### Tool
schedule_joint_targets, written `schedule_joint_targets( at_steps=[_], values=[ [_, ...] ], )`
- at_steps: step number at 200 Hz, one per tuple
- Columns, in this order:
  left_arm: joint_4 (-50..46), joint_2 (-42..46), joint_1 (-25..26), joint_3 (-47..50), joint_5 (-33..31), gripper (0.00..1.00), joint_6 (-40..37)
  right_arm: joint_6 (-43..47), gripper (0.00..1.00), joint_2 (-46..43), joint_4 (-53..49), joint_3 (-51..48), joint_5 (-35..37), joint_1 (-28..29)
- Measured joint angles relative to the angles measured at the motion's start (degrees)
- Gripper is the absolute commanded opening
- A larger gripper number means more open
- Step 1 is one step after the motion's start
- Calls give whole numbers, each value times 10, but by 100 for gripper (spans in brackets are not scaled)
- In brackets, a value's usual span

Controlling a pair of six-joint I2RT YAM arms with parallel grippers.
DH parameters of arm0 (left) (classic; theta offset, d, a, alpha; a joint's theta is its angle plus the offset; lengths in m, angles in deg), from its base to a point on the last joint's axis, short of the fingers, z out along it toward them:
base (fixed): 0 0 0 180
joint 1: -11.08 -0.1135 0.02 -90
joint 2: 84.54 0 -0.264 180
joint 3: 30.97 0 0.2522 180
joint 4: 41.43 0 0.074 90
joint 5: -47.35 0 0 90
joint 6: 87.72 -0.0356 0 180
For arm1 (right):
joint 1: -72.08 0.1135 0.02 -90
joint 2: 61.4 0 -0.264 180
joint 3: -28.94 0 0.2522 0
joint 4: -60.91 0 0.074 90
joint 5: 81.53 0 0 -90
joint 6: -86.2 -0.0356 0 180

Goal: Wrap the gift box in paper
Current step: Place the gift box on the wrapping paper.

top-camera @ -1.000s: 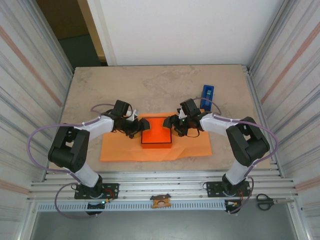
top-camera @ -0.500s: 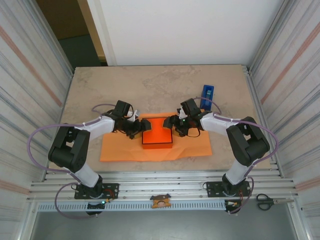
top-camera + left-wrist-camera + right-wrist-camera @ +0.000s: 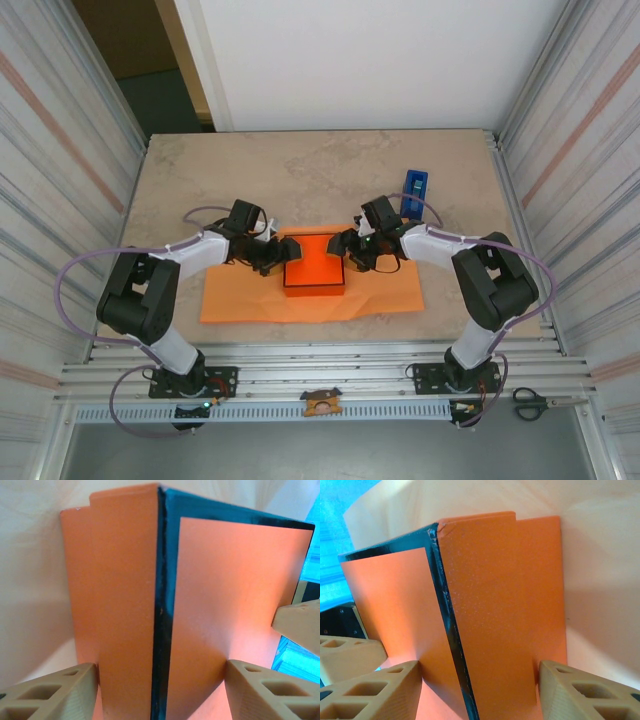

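Stone-patterned table between ribbed metal walls. On it, flat orange paper; at its middle, red-orange box. Left gripper and right gripper against opposite box sides, jaws spread, straddling corners. Blue tape dispenser behind.

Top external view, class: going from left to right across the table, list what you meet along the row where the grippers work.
left gripper → gift box → right gripper → blue tape dispenser, all but the dispenser over the paper.
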State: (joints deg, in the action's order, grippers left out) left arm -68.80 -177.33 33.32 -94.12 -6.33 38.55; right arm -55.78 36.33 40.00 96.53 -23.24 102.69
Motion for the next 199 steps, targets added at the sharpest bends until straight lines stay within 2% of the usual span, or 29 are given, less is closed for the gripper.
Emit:
schedule_joint_targets(
  at_steps=[199],
  values=[
    [-28,2,-4,-9,-4,70,-11,-1,62,1,0,1,0,5]
  ],
)
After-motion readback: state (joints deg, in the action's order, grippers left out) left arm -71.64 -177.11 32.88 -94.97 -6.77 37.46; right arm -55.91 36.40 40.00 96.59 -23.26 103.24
